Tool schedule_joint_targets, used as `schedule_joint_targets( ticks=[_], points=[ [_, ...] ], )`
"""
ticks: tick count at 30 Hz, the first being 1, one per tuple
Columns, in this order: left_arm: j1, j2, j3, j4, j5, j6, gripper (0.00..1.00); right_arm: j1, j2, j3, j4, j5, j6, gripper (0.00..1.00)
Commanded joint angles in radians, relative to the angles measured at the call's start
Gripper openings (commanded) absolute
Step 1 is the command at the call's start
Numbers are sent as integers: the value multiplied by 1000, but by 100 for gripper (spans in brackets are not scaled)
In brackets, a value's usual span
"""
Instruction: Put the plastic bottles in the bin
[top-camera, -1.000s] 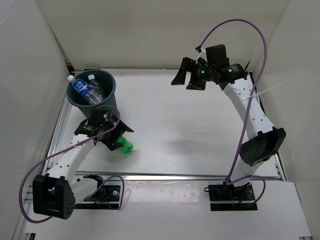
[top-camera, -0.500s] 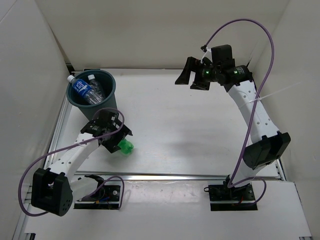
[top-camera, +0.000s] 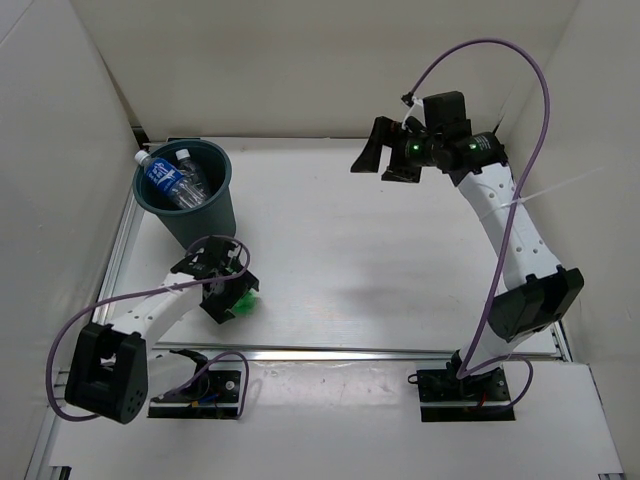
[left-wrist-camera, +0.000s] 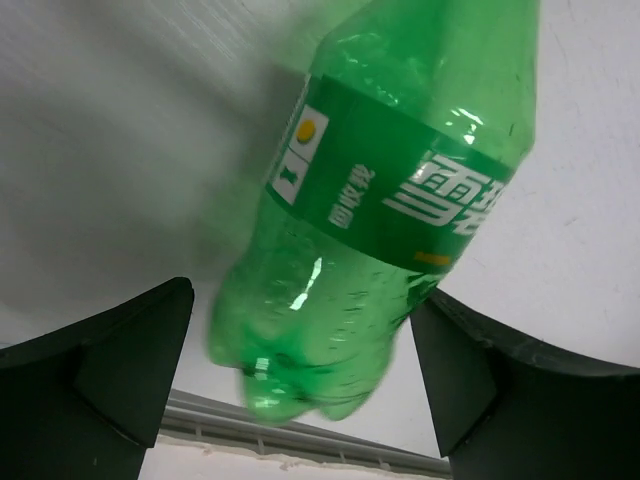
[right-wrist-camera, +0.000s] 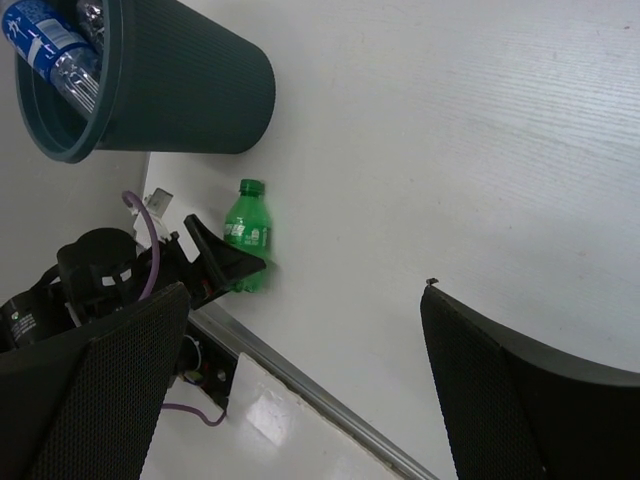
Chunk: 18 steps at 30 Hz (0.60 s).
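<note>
A green bottle lies on the table near the front rail, its base between the fingers of my left gripper, which stands open around it. From above, that gripper hides most of the green bottle. The dark teal bin stands at the far left and holds a blue-labelled bottle and a clear bottle. My right gripper hangs open high over the far right, empty. In its view I see the bin, the green bottle and the left gripper.
A metal rail runs along the table's near edge, just in front of the green bottle's base. White walls close in the left, back and right sides. Purple cables loop above both arms.
My left gripper has moved toward the near edge and come round the green bottle's base. The right gripper has shifted slightly to the right and stays open.
</note>
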Motion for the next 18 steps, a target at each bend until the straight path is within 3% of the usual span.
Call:
schedule_joint_targets(
  ticks=[1,9,11,13,18],
  points=[
    [-6,6,-11,49,-25,-6,98,-12,-53,1,-14,-13,-22,100],
    [-38,-148,-97,40,-25,-68,62,-12,-62,-38,-14,-13,-22,100],
    [-38,-186,-117,28,-25,-68,48,-12,-62,-38,-14,-13,-22,100],
    [-47,-240,-117,-4,-25,-68,40,-12,-62,-47,-14,-24,-22,100],
    [-77,-329,18,-176,-66,-89,35,-12,-62,-76,-14,-24,-13,100]
  ],
)
